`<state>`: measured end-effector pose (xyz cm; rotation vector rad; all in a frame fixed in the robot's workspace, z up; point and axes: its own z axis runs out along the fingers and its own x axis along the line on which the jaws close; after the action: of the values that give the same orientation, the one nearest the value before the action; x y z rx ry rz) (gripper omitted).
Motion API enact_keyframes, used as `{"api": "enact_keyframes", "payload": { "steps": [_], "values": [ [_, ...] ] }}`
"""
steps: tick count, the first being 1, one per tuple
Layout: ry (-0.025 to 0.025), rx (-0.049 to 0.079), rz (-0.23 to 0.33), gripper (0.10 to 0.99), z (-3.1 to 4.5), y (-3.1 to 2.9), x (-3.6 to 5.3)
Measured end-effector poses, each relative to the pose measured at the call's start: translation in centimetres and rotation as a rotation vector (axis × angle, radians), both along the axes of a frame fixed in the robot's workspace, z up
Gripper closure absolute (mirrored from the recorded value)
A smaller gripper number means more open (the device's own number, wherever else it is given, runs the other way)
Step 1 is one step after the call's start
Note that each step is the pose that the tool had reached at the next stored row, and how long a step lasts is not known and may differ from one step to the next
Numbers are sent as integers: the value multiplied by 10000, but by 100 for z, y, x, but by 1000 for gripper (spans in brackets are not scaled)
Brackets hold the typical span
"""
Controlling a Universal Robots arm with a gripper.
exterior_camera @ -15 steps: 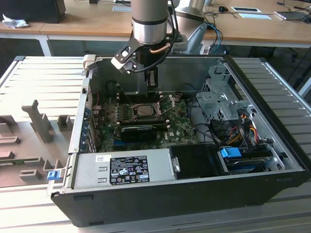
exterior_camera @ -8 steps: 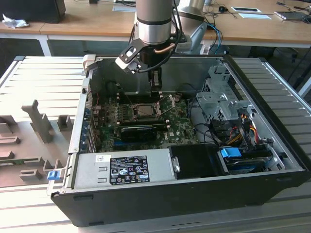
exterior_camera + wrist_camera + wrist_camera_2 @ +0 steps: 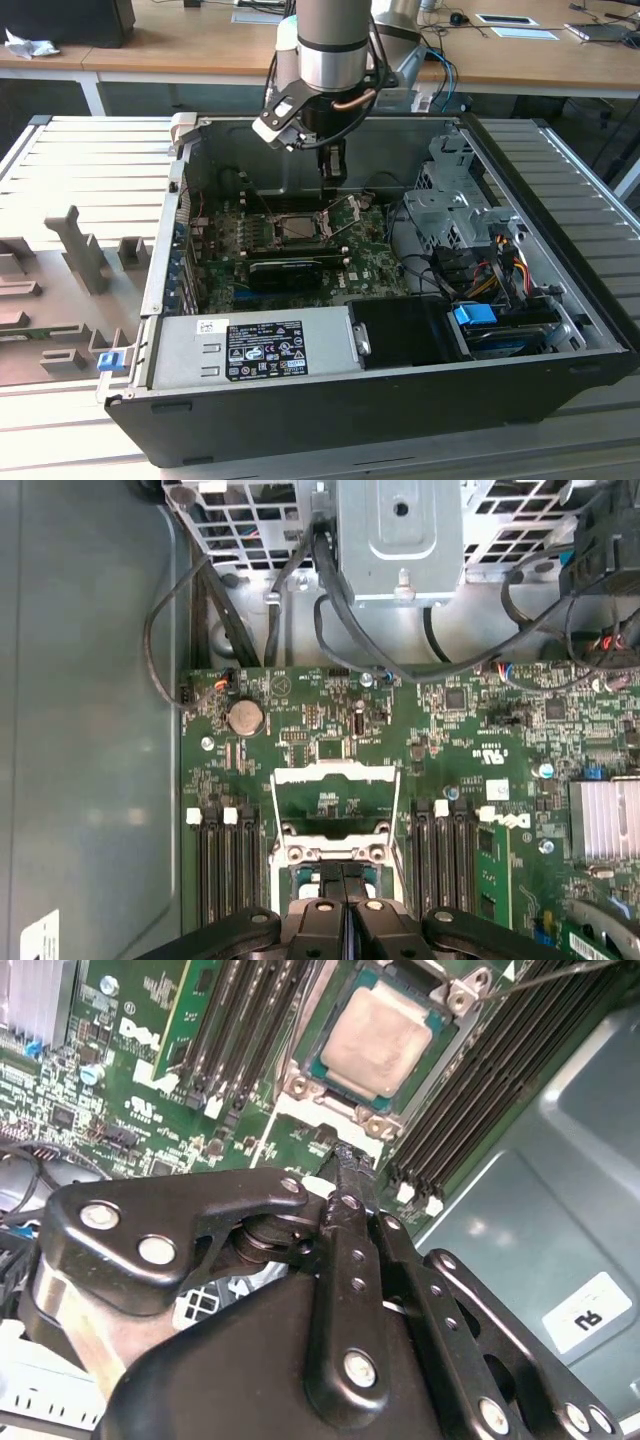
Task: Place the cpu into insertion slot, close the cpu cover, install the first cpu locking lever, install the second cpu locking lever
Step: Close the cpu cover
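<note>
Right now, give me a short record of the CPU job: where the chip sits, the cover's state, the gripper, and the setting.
cpu: seated in the insertion slot, metal top facing up
cpu cover: open, tilted up off the slot
gripper: shut, nothing between its fingers, poised over the slot's edge
setting: green motherboard inside an open computer case
</note>
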<state>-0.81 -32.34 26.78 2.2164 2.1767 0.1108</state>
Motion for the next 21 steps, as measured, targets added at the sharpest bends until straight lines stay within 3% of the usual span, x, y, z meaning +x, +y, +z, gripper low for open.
{"api": "enact_keyframes", "payload": {
  "steps": [21],
  "values": [
    [7, 0, 1, 980, 0, 0, 234]
  ]
}}
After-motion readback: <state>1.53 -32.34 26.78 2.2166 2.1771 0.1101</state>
